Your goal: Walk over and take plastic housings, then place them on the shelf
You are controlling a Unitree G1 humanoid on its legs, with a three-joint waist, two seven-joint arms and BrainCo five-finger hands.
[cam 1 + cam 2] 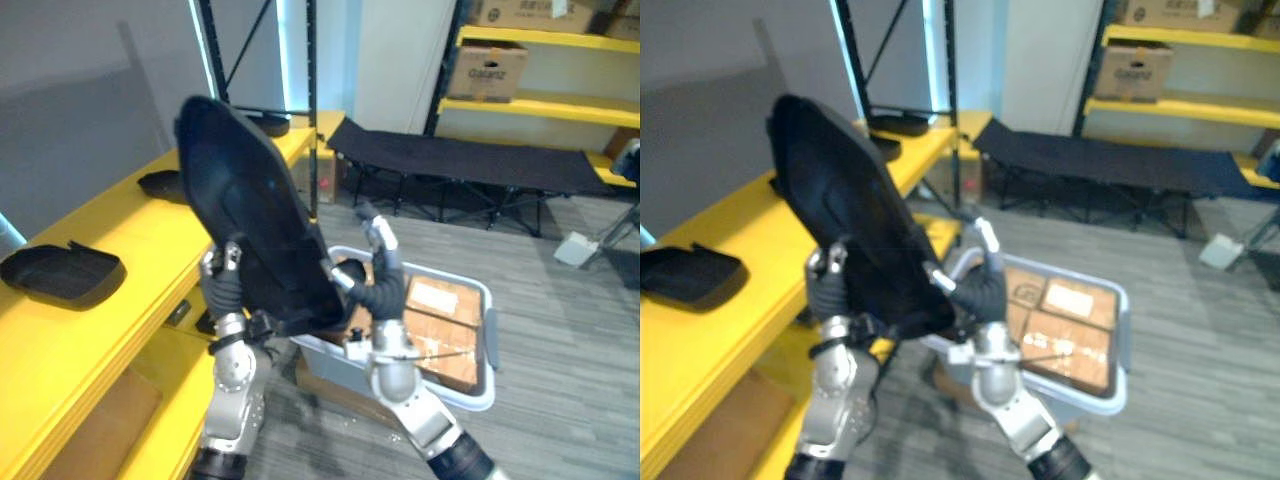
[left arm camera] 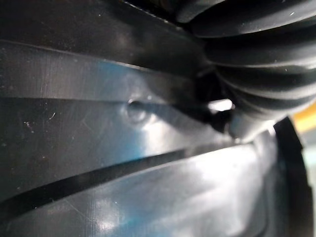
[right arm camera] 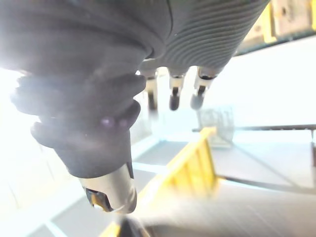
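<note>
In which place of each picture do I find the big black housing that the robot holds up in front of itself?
Left eye view: the housing stands tilted, centre-left, above the arms.
Right eye view: the same housing, a little further left.
Left wrist view: its glossy black surface, seen from very close.
Right wrist view: I cannot tell it apart from the other dark shapes.
Shared landmark: the yellow shelf, left of the housing in both eye views.

The left hand [image 2: 261, 59] lies against the glossy black housing [image 2: 123, 187].
</note>
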